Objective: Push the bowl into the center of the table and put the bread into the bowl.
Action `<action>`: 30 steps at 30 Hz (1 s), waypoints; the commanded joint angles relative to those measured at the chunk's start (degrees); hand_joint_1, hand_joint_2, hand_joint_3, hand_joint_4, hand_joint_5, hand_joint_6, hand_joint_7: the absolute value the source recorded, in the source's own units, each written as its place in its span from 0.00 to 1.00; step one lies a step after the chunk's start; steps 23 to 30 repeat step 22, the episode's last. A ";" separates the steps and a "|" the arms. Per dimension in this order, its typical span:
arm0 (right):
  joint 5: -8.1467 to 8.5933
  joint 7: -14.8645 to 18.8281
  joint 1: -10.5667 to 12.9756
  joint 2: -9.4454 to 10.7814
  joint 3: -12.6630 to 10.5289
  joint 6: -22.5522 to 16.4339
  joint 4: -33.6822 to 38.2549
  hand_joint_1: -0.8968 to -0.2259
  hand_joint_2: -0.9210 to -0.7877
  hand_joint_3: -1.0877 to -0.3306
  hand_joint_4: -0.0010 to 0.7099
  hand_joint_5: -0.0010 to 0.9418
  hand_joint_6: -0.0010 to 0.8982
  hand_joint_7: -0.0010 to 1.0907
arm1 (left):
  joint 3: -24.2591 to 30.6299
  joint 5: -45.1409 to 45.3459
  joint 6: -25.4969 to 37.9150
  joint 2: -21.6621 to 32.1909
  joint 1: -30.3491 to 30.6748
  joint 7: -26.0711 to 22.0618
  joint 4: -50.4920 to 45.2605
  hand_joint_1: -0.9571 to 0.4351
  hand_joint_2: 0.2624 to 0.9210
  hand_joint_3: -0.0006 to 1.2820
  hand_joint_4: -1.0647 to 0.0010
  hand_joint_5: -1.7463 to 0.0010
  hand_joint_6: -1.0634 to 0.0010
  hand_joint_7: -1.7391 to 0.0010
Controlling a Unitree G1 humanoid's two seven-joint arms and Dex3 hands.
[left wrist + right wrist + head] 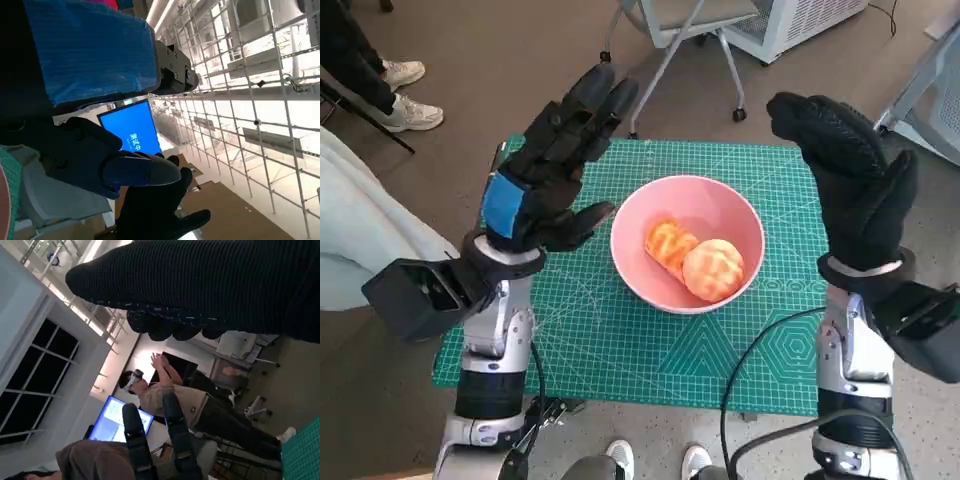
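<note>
A pink bowl [687, 243] sits near the middle of a small worktop covered by a green cutting mat [620, 340] printed with white grid lines. Inside the bowl lie two pieces of golden bread [694, 259], one an elongated roll with a criss-cross crust, the other a rounder bun touching it on the side nearer the robot. By the look of it both halves of the task are done: the bowl is central and the bread is in it. The left hand [552, 165], black with blue tape over its back, is raised above the mat just beside the bowl's left rim; its fingers are spread and point away from the robot, and it holds nothing. The right hand [848, 180], in a black knitted glove, is raised on the bowl's right side, a little farther off, fingers together and also empty. The bowl lies between the two hands, with the left one nearer. The longer roll's long axis runs diagonally, from far left to near right. Any coming move is likely just drawing the arms back clear of the bowl. In the left wrist view a blue monitor screen [131, 129] shows a few white characters, reading 测试中. No brand or label is legible on the bowl or mat.
</note>
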 commanded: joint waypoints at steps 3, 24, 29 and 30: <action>-1.12 -0.52 0.19 -0.81 0.01 0.50 0.31 0.38 0.00 0.44 0.32 0.00 0.07 0.58 | -0.50 0.60 1.00 0.05 0.47 0.77 -1.53 0.25 1.00 0.29 0.84 1.00 0.79 0.94; -1.66 -1.50 0.79 -0.41 0.24 0.69 -0.05 0.38 0.00 0.44 0.32 0.00 0.07 0.59 | -1.48 1.43 -1.17 -0.10 0.53 0.06 -1.15 0.25 1.00 0.29 0.85 1.00 1.00 0.68; -1.66 -1.50 0.79 -0.41 0.24 0.69 -0.05 0.38 0.00 0.44 0.32 0.00 0.07 0.59 | -1.48 1.43 -1.17 -0.10 0.53 0.06 -1.15 0.25 1.00 0.29 0.85 1.00 1.00 0.68; -1.66 -1.50 0.79 -0.41 0.24 0.69 -0.05 0.38 0.00 0.44 0.32 0.00 0.07 0.59 | -1.48 1.43 -1.17 -0.10 0.53 0.06 -1.15 0.25 1.00 0.29 0.85 1.00 1.00 0.68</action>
